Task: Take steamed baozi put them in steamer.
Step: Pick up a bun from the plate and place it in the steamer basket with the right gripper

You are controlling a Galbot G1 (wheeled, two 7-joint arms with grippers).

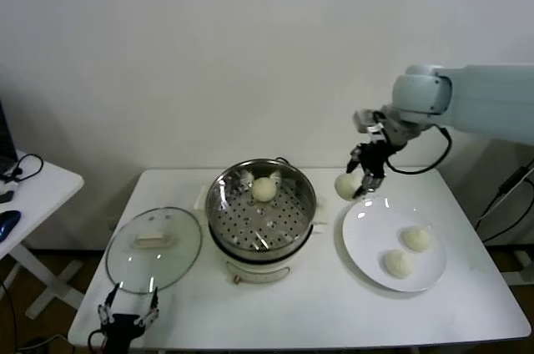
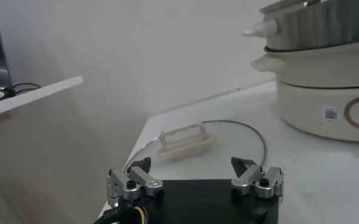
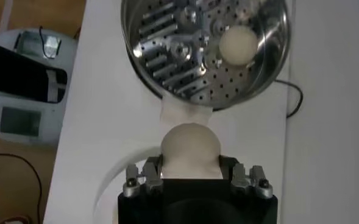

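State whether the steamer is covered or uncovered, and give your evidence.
Uncovered. The steamer shows its holed floor with one bun inside, and the glass lid lies flat on the table beside it.

In the right wrist view the right hand (image 3: 191,173) covers the lower part of the steamed baozi (image 3: 190,145) it carries, so where its fingers (image 3: 146,176) meet the dough cannot be seen. The picture's upper edge cuts off the far rim of the steamer (image 3: 167,91) there. In the left wrist view the steamer (image 2: 325,91) runs out past the edge, its basket floor hidden. In the head view the left hand (image 1: 127,315) sits at the bench (image 1: 334,304) front, its wrist cut off below. The plate (image 1: 367,237) is only a sliver beside the right hand's body in the right wrist view.
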